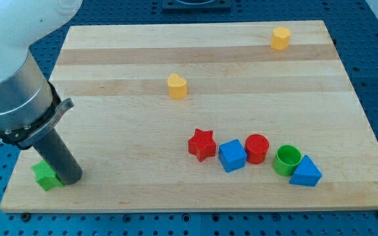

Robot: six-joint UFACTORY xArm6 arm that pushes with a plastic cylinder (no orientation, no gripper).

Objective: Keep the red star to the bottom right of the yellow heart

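The red star [201, 144] lies on the wooden board [110, 65], below and a little to the right of the yellow heart [176, 86]. The two are apart. My tip [70, 177] rests at the board's lower left, far to the left of both, touching the right side of a green block [45, 176] that the rod partly hides.
A blue cube [231, 156] touches the red star's right side, followed by a red cylinder [256, 148], a green cylinder [287, 160] and a blue triangle [305, 172]. A yellow hexagon [280, 38] sits near the top right. The arm's grey body covers the upper left.
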